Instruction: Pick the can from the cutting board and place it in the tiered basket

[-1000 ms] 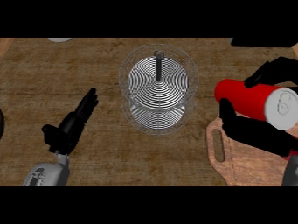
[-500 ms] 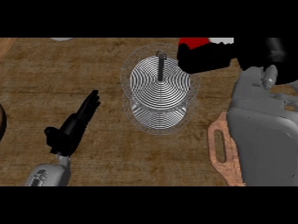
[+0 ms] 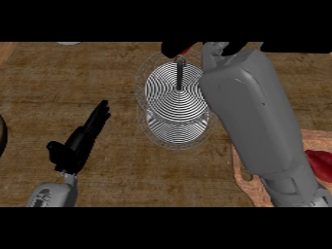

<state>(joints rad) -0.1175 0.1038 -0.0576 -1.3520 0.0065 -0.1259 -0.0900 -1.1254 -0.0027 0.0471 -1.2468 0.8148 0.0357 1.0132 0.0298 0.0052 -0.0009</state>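
Red shows between the right hand's point(image 3: 197, 47) curled fingers at the far edge: the can point(image 3: 188, 48), held over the far rim of the wire basket point(image 3: 174, 97). Its grey forearm stretches across the cutting board point(image 3: 326, 141), near right. The left hand point(image 3: 79, 141) rests with fingers straight on the worktop point(image 3: 61, 82).

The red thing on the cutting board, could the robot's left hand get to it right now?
Probably not easily. The left hand rests open at the counter's left, and the red thing lies on the cutting board at the far right. The right forearm stretches across between them, and the wire basket also stands between.
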